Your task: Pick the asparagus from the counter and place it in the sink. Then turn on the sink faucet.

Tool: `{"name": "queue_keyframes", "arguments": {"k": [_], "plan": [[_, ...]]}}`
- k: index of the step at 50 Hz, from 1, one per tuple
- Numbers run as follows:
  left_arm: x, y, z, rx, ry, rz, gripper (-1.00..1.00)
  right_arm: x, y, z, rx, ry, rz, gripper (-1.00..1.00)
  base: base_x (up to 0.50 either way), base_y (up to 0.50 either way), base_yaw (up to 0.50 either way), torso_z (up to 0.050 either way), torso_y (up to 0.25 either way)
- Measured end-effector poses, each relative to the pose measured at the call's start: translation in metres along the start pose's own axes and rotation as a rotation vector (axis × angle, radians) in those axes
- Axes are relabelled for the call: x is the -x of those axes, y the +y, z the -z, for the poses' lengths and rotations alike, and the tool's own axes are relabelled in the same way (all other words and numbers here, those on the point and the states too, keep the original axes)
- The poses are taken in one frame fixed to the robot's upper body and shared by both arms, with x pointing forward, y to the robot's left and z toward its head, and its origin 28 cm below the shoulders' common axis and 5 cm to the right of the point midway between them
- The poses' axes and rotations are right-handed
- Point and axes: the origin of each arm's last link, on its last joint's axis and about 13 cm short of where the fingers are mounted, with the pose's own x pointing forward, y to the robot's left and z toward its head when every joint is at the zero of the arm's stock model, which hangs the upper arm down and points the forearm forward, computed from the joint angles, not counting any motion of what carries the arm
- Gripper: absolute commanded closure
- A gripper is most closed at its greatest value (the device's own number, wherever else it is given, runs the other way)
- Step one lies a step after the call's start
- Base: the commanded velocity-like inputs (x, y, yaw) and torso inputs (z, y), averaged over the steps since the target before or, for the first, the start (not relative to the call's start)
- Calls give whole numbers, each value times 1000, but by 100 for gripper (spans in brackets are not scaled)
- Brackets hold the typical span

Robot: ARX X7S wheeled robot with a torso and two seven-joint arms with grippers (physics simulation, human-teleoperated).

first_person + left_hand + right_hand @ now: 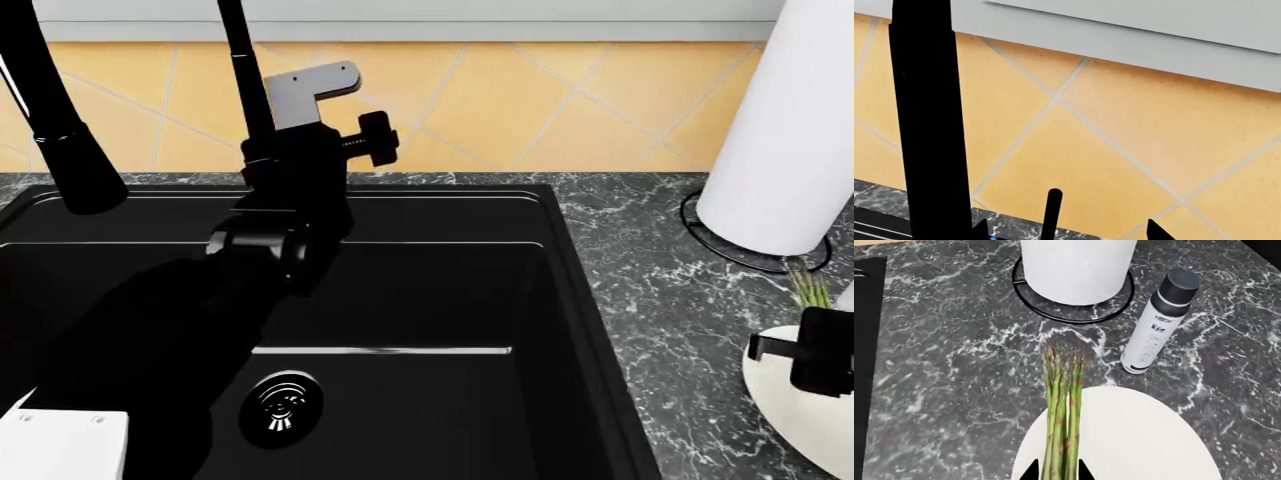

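Straddling the asparagus (1062, 415) between right gripper (1056, 471) fingertips over the plate (1134, 440), grasp unconfirmed, likely for lifting toward the sink (400, 280); left gripper (1067, 232) spread beside faucet (929, 125).

Backsplash (534, 100): orange-yellow square tiles laid diagonally, pale grout lines. Above it a light grey band (1134, 45) (wall or cabinet underside, cannot tell). Lighting even and flat, only a soft shadow under that band. No floor visible.
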Motion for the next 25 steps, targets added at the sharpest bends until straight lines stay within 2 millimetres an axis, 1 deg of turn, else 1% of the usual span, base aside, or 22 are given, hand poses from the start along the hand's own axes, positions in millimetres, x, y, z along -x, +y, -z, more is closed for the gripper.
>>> {"name": "queue_keyframes", "arguments": {"k": [6, 12, 18, 25], "plan": [[0, 0, -1, 2, -2, 0, -100, 5, 14, -10, 34, -38, -72, 100, 0, 0, 0, 0, 0], [0, 0, -3, 4, -4, 0, -100, 4, 32, -20, 80, -70, -154, 100, 0, 0, 0, 0, 0], [0, 0, -5, 7, -5, 0, -100, 1, 53, -31, 130, -102, -241, 100, 0, 0, 0, 0, 0], [0, -1, -6, 7, -7, 1, -100, -8, 80, -42, 193, -122, -332, 100, 0, 0, 0, 0, 0]]}}
